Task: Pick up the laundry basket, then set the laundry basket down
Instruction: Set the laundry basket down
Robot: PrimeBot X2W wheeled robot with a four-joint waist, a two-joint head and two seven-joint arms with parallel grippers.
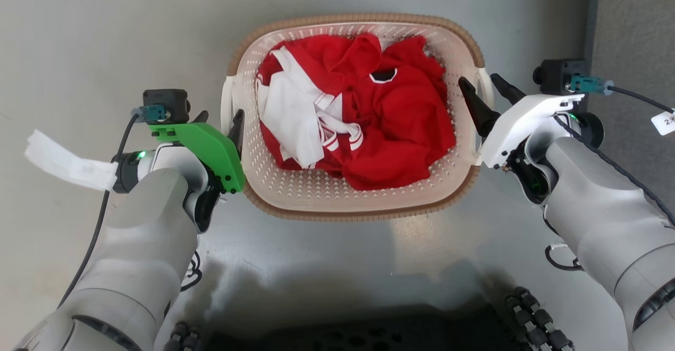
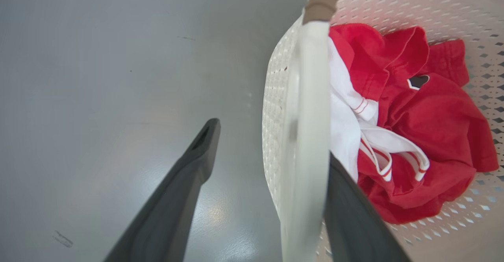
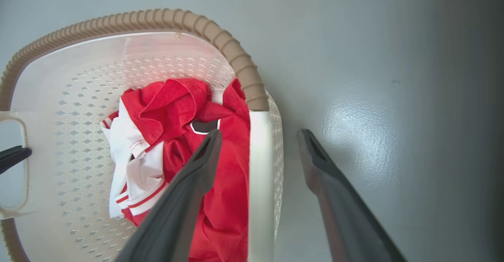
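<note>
Head view: the laundry basket (image 1: 337, 193) stands on the grey floor (image 1: 105, 35) in front of the robot, long side towards it. A darker strip (image 1: 633, 19) runs along the floor's right edge. Red and white clothes (image 1: 369, 124) are heaped inside the basket. The left gripper (image 1: 220, 122) is at the basket's left handle (image 1: 227, 98), fingers apart, one outside the handle and one against the inner side of the rim. The right gripper (image 1: 480, 85) is at the right handle (image 1: 488, 85), fingers also apart, one on each side of it.

Left wrist view: the white handle bar runs up between the two dark fingers (image 2: 189, 175). The outer finger is over bare floor, well clear of the bar. The inner one comes out from behind the bar, just beside the clothes. Nothing is clamped.

Right wrist view: the right handle bar stands in the gap between the spread fingers (image 3: 189, 191), one over the red cloth and the other over the floor. Neither presses on the bar. At the basket's far handle, a dark tip of the left gripper pokes in.
</note>
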